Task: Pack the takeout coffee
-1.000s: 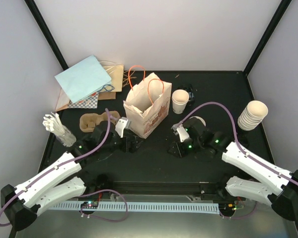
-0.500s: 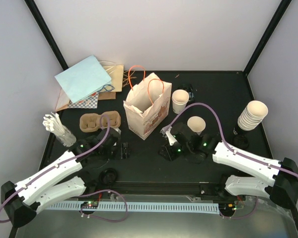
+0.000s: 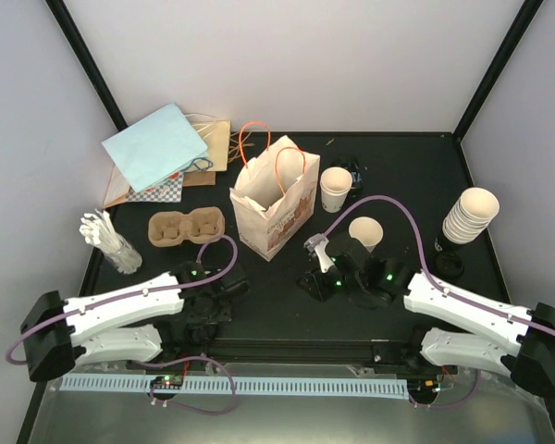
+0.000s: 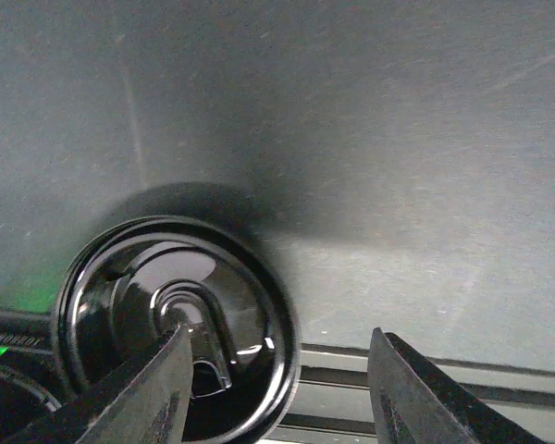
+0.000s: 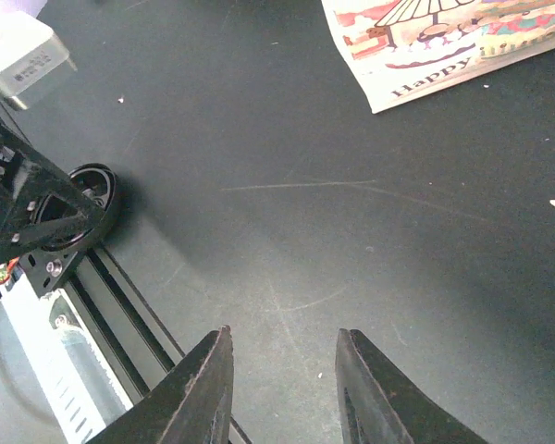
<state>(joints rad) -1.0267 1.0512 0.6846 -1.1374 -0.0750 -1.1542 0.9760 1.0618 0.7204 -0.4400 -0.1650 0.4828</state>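
Observation:
Two lidless cream paper coffee cups stand on the black table: one [image 3: 335, 188] beside the printed paper bag [image 3: 273, 199], one [image 3: 365, 231] behind my right arm. A round black lid [image 4: 171, 319] lies at the table's front edge. My left gripper [image 3: 206, 313] hangs over it, open [image 4: 279, 333]; the left finger overlaps the lid and the lid's right rim sits in the gap. My right gripper [image 3: 314, 282] is open [image 5: 283, 333] above bare table with nothing between its fingers. In the right wrist view the lid [image 5: 100, 190] shows under the left gripper.
A brown pulp cup tray [image 3: 185, 227] lies left of the bag. A stack of paper cups [image 3: 470, 215] and another black lid [image 3: 449, 264] are at the right. Flat paper bags [image 3: 166, 148] lie at the back left, a cup of white utensils [image 3: 111, 242] at the left edge.
My left arm swung back from beside the bag to the front edge, over the black lid, and its jaws narrowed. My right gripper shifted left, away from the cup behind it.

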